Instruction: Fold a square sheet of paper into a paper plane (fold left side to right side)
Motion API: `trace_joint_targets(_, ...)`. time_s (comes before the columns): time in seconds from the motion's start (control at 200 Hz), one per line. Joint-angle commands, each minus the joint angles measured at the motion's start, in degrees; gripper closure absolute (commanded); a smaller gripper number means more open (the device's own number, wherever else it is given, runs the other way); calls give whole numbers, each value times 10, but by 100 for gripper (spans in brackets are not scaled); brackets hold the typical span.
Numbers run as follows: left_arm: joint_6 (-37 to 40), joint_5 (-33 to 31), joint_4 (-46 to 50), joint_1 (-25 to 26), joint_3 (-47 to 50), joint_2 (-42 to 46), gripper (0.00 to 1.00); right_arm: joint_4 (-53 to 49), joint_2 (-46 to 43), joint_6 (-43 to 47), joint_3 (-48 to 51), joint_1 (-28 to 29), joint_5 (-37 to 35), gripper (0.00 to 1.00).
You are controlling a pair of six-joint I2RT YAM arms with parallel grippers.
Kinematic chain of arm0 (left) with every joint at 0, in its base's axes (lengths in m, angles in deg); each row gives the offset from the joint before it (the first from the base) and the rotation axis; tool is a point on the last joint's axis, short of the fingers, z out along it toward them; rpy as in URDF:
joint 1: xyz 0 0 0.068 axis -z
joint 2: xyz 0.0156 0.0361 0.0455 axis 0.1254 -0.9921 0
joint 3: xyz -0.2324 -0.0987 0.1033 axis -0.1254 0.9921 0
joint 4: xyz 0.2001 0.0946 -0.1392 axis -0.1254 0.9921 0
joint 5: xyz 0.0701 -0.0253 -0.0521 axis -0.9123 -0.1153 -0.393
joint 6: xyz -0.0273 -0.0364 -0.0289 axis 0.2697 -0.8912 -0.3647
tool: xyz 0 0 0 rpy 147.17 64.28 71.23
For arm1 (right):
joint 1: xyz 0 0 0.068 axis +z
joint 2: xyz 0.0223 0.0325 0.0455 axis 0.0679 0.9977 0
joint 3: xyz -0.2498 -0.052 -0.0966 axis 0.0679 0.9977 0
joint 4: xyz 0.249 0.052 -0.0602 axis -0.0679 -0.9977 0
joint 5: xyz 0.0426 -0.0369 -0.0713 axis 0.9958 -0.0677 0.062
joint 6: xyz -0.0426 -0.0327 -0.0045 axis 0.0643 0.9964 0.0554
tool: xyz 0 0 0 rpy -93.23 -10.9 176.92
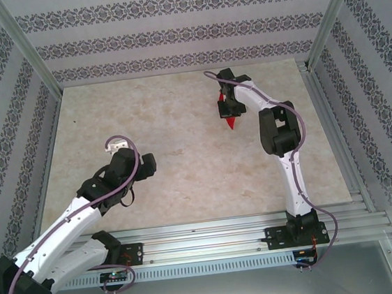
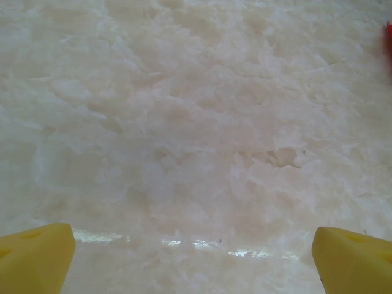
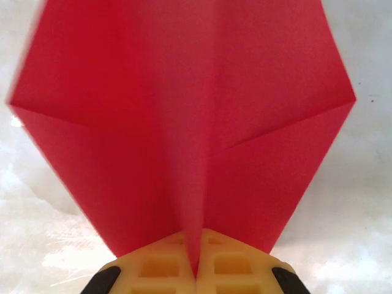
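The right gripper [image 3: 197, 260] is clamped on the paper plane [image 3: 184, 122] at its centre crease. The folding seems largely done, though the finer creases are unclear, and the left gripper [image 2: 193, 254] hangs wide open, empty.

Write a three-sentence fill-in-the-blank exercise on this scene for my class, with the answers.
The paper plane is bright ____. The right gripper is ____ on it. The left gripper stands ____, holding nothing.
Missing words: red; shut; open.
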Motion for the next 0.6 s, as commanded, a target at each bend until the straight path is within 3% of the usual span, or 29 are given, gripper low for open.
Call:
trace_joint_targets(0.0,12,-7,8,-8,-11,-8,0,-17,18,7,-18,-8,13,96)
trace_joint_targets(0.335,14,-4,9,-8,-15,-19,0,-22,5,7,-14,-7,19,85)
trace_joint_targets(0.594,14,-3,16,-8,-23,-18,0,-47,-69,14,-11,8,-14,76)
